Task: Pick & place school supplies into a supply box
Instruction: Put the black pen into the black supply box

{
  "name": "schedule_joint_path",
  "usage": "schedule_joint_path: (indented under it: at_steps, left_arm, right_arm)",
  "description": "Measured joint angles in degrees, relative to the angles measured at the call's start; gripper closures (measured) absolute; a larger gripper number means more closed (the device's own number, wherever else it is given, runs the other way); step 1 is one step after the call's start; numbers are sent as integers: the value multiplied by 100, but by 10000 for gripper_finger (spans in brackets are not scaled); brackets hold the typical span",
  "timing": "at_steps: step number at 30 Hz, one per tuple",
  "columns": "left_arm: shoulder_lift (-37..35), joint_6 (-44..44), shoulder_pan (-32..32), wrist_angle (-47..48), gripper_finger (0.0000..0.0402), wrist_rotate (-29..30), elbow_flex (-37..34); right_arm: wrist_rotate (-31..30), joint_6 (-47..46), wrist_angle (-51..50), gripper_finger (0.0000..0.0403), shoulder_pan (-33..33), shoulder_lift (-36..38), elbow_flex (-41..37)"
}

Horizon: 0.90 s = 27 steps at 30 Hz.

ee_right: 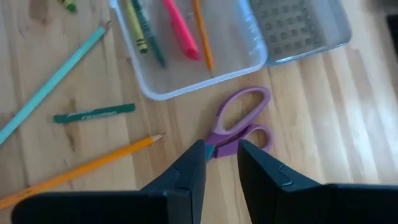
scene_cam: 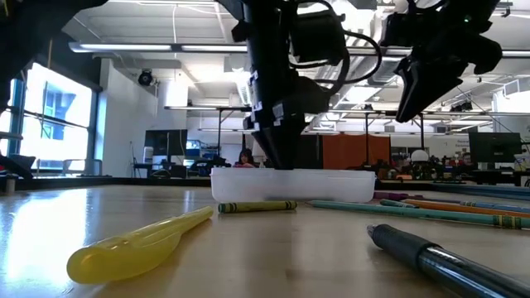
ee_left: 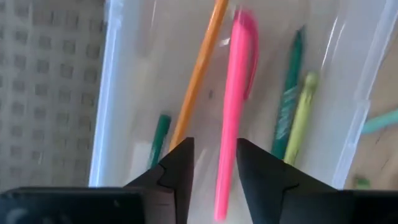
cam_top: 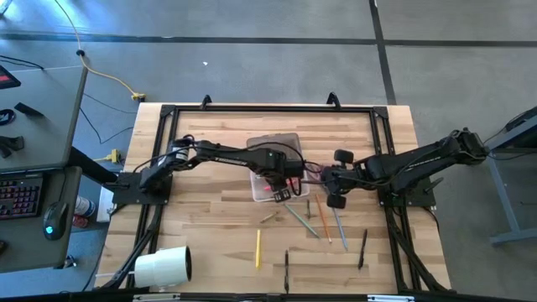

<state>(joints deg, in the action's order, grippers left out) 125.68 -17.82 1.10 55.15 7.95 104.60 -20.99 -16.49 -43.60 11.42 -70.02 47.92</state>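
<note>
One wooden table [cam_top: 210, 218] is seen, with two dark arms reaching in from 9 and 3 o'clock. One white roll [cam_top: 164, 266] lies on its side near the table's 7 o'clock corner.

One supply box [cam_top: 289, 144] of clear plastic sits at the table's middle, its gridded lid [ee_right: 298, 25] folded open. The left gripper [ee_left: 215, 163] is held low over the box with its fingers parted and nothing clamped. A pink pen [ee_left: 236, 93] lies in the box beyond the gap. Five items are counted inside: the pink pen, one orange pencil [ee_left: 198, 74], two green crayons [ee_left: 289, 99] and one yellow-green crayon [ee_left: 303, 115].

The right gripper [ee_right: 221, 152] hangs at 3 o'clock of the box, raised off the table, its fingers narrowly apart and empty. One pair of purple-handled scissors [ee_right: 239, 127] lies on the wood just beside the box, beneath it.

From 5 to 6 o'clock of the box, loose supplies are spread:
- one yellow pen [cam_top: 258, 249]
- two dark pens [cam_top: 362, 249]
- one teal pencil [ee_right: 53, 81]
- a second orange pencil [ee_right: 81, 165]
- one grey-blue pencil [cam_top: 340, 228]
- two loose green crayons [ee_right: 93, 114]

Print is seen on the crayon wrappers, but none of it can be read.
</note>
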Motion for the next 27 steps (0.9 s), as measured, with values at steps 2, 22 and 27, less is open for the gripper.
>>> schedule_joint_path:
  at_steps: [2, 22, 27]
  left_arm:
    - [-64, -147, 2, 614, 241, -20, 254]
    - [-1941, -1812, -1024, 3481, 250, 2045, 1975]
    - [-2351, -2184, -1843, 3468, 251, 2989, 1551]
  right_arm:
    - [-8, -5, 14, 325, 0, 0, 0]
    - [133, -3916, -858, 325, 1950, -96, 98]
    - [65, -5291, -852, 325, 2744, -225, 96]
